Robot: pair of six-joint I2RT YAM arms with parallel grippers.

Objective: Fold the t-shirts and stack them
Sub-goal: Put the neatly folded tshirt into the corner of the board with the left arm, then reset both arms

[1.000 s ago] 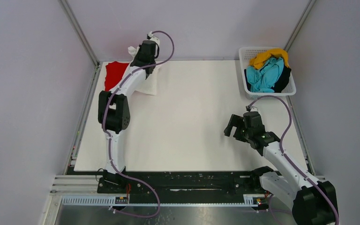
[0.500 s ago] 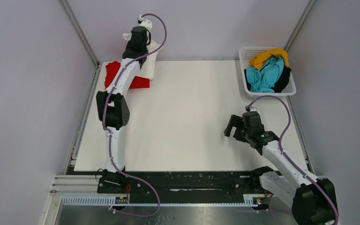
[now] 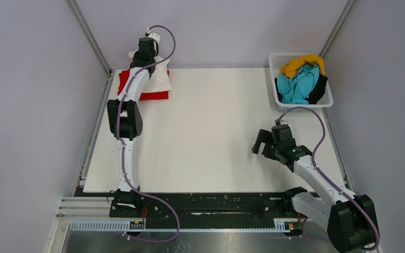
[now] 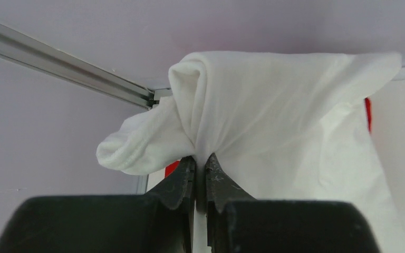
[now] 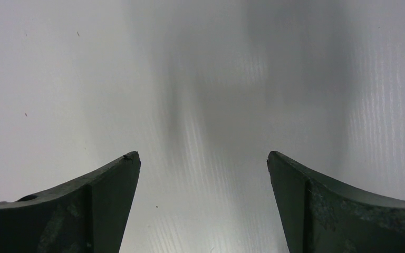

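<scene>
From where I stood, the left gripper point(image 4: 200, 167) was pinched tight on a bunched fold of the white t-shirt point(image 4: 285, 105), holding it up over the far left corner of the table point(image 3: 216, 137). The cloth hung from the jaws in loose drapes, and its lower part trailed over part of the red t-shirt point(image 3: 157, 95), which lay flat beneath. The right gripper point(image 5: 203, 158) hovered over bare table on the near right, jaws spread wide, holding nothing. In the far right corner sat the white basket point(image 3: 274, 59), with a teal t-shirt point(image 3: 297, 84), a yellow t-shirt point(image 3: 301, 64) and a black t-shirt point(image 3: 322, 87) heaped inside.

The white shirt looked light and limp. I judged it would sag and crumple wherever it went unsupported, and that a single pinch would let it swing and twist. A hold on a hem or shoulder seam, where the cloth is thicker, seemed surest. Two corners held apart would keep it flat for laying on the red one.
</scene>
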